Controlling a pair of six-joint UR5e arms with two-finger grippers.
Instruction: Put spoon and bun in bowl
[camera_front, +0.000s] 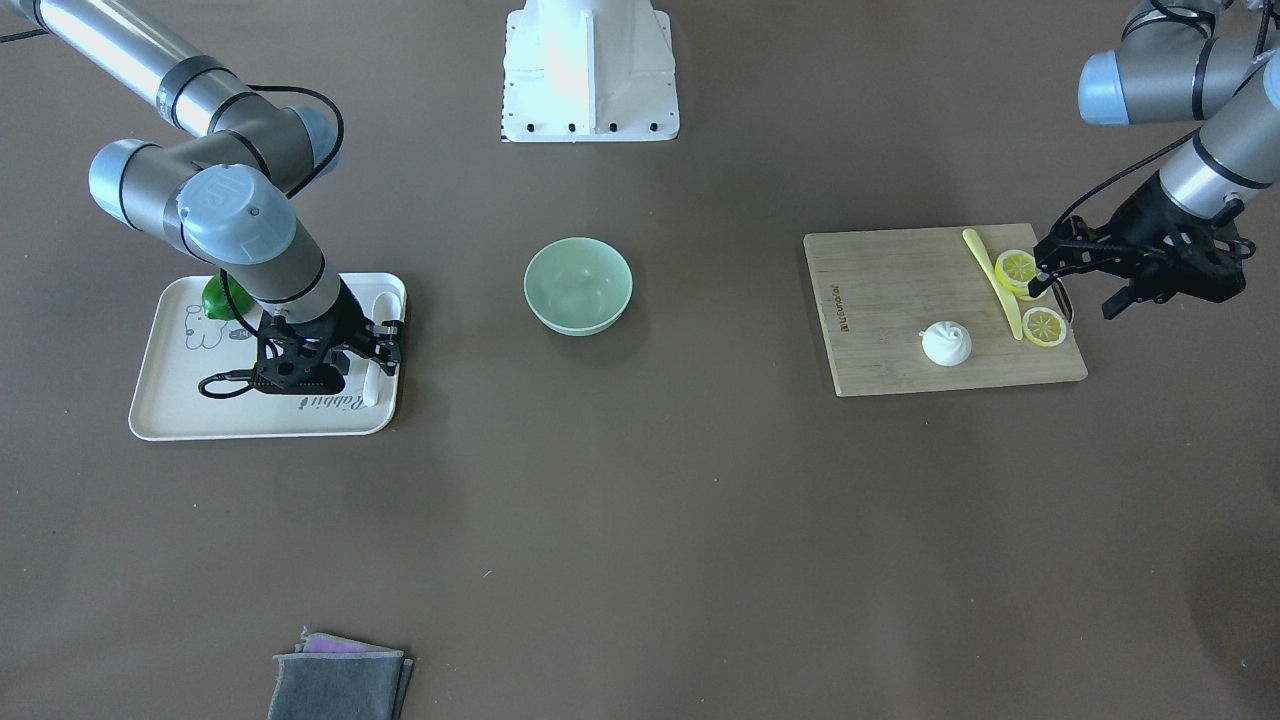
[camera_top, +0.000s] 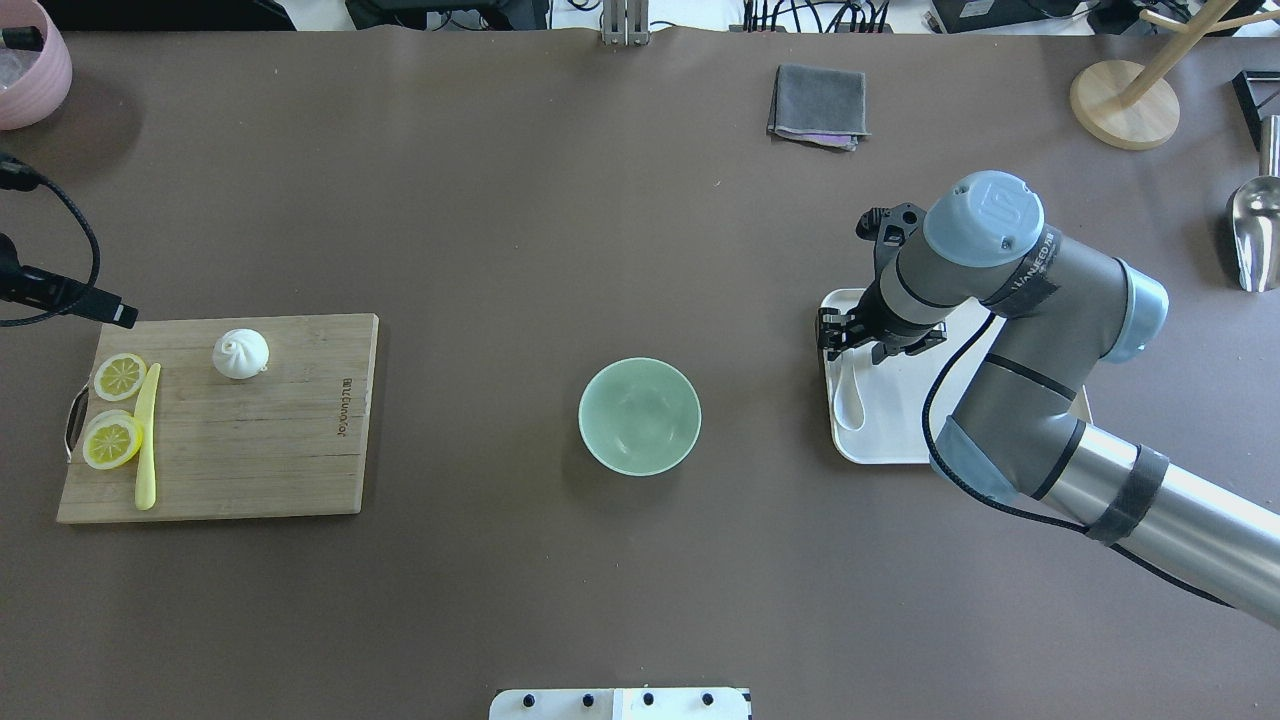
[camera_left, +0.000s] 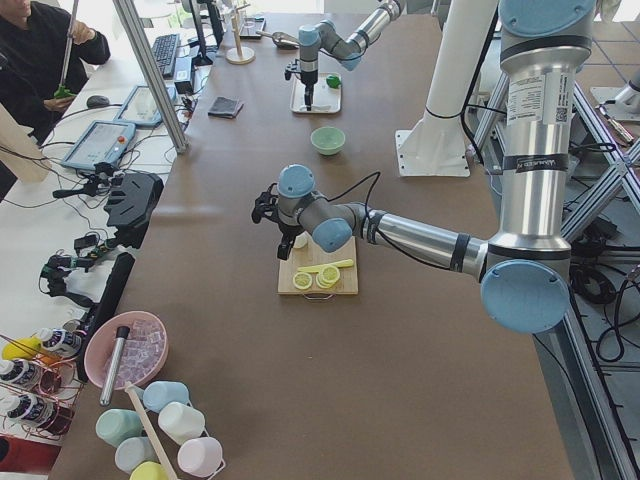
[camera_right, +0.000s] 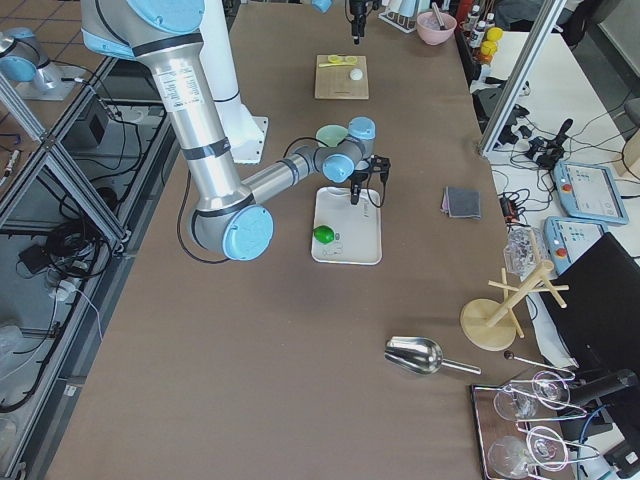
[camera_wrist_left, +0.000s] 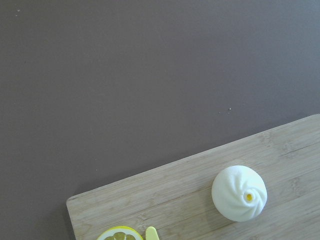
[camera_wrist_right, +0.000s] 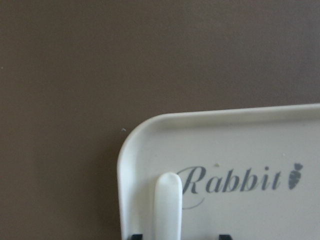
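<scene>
The white spoon (camera_top: 848, 398) lies on the white tray (camera_top: 900, 430), along the tray edge nearest the bowl. My right gripper (camera_top: 851, 343) is low over its handle and open. In the right wrist view the handle (camera_wrist_right: 167, 205) lies between my two fingertips (camera_wrist_right: 136, 236). The mint-green bowl (camera_top: 640, 416) stands empty at the table's middle. The white bun (camera_top: 240, 354) sits on the wooden cutting board (camera_top: 260, 450). My left gripper (camera_top: 120, 315) hovers off the board's outer edge, apart from the bun (camera_wrist_left: 239, 193). It is open.
Two lemon slices (camera_top: 112, 440) and a yellow knife (camera_top: 146, 440) lie on the board's outer side. A green lime (camera_front: 215, 298) sits on the tray behind my right arm. A folded grey cloth (camera_top: 818, 105) lies at the far edge.
</scene>
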